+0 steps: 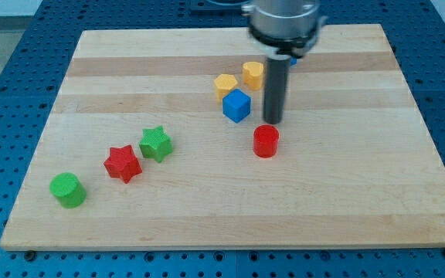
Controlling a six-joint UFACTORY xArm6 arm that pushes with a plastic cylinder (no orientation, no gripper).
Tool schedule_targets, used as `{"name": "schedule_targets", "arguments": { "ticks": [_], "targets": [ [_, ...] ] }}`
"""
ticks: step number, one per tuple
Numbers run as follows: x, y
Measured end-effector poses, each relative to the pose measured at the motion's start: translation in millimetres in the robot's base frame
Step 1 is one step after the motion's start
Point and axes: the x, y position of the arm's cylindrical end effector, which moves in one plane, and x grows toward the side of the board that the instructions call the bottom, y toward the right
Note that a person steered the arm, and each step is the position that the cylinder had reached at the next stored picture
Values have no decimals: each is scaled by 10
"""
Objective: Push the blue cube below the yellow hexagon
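The blue cube (236, 106) sits near the board's middle, just below and right of the yellow hexagon (225, 84), touching or nearly touching it. A second yellow block, heart-like in shape (253, 74), lies to the upper right of the hexagon. My tip (272, 121) is down on the board to the right of the blue cube, a small gap away, and just above the red cylinder (266, 141).
A green star (155, 144), a red star (122, 163) and a green cylinder (68, 189) lie in a diagonal line toward the view's lower left. A small blue block (292, 59) peeks out behind the rod. The wooden board (361, 193) rests on a blue table.
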Motion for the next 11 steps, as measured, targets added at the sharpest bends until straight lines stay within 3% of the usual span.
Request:
{"name": "schedule_targets", "arguments": {
  "ticks": [1,5,6,7,9,11],
  "targets": [
    [-195,83],
    [-243,-638],
    [-186,-556],
    [138,-213],
    [147,-196],
    [67,-752]
  ]
}}
